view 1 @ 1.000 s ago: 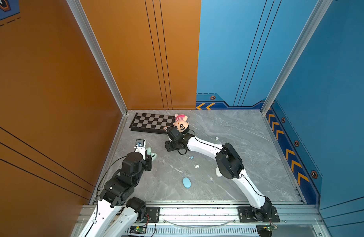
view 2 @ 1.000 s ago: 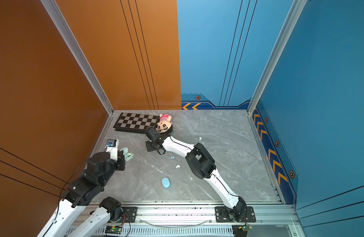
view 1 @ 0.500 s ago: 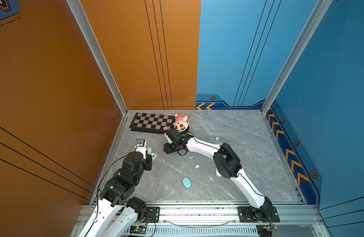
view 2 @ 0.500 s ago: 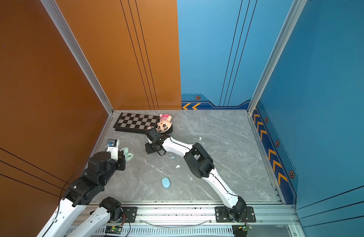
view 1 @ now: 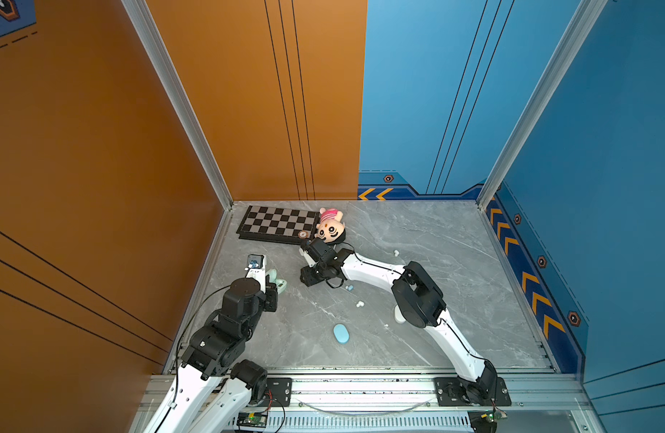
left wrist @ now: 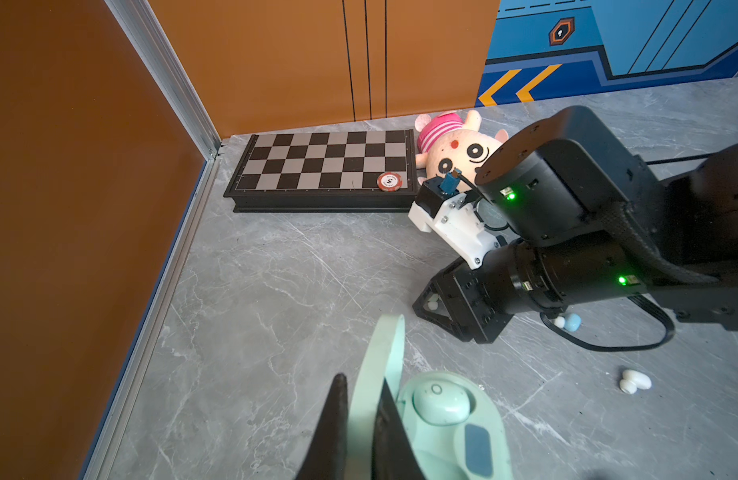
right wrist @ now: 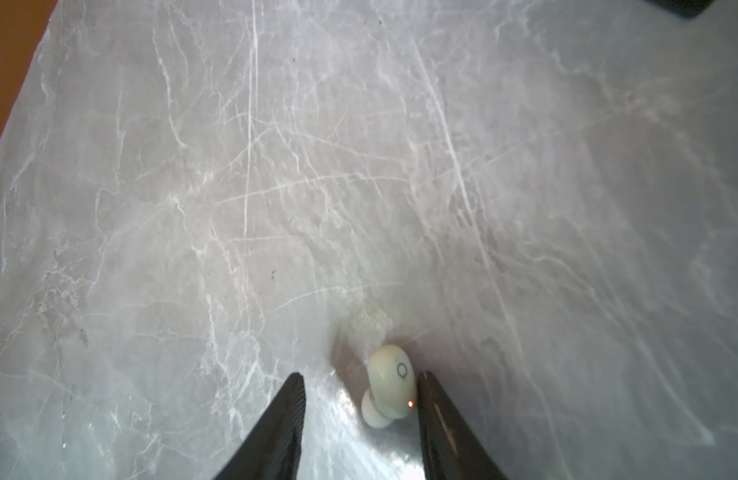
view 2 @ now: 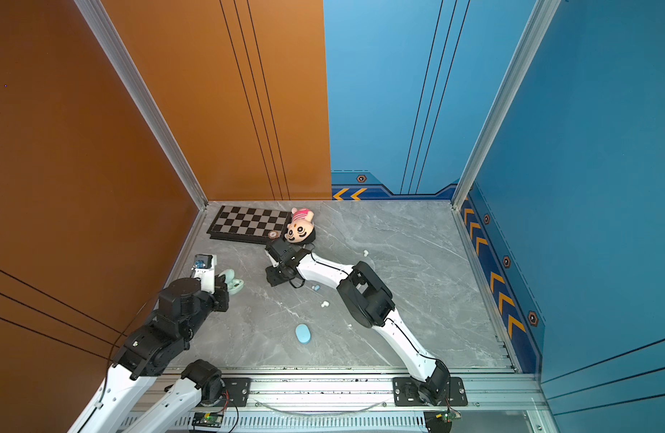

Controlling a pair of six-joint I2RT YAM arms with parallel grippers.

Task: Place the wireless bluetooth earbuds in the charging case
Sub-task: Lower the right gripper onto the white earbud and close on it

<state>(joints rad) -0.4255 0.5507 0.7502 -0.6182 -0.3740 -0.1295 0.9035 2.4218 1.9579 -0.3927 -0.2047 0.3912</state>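
Grey marble tabletop (view 1: 436, 262) between orange and blue walls (view 1: 248, 93): you have one arm on the case, one at a bud.
Nearest you lies a shut blue case (view 1: 340, 333); beyond it a white earbud (view 1: 359, 304), then a pale blue earbud (view 1: 349, 288). On the left, your left gripper (left wrist: 362, 386) is clamped on the raised lid (left wrist: 384, 353) of the open mint charging case (left wrist: 436, 451), one mint earbud (left wrist: 440, 403) seated inside. Right of it, your right gripper (right wrist: 361, 376) straddles a pale earbud (right wrist: 390, 384) on the table, jaws apart, one finger (right wrist: 438, 415) touching it. Far left: chessboard (view 1: 278, 223), plush toy (view 1: 331, 229).
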